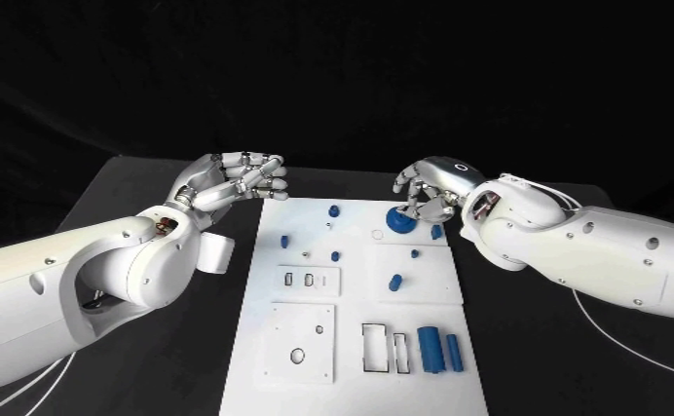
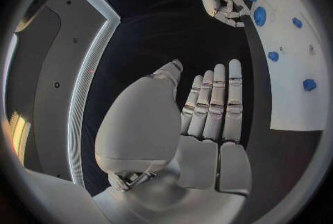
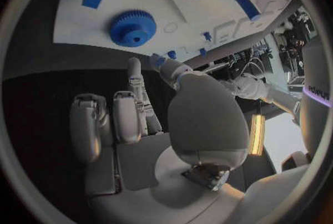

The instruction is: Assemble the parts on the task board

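Head view: the white board (image 1: 358, 338) lies mid-frame on the bench (image 1: 168, 377), with a blue gear (image 1: 400, 222) near its top. Right hand (image 1: 432, 192) hovers over the gear, fingers apart, empty. Left hand (image 1: 239, 178), upper left, is curled and empty.

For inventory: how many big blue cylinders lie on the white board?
2. One big blue cylinder lies at the white task board's near right corner; the second beside it. Others may be hidden.
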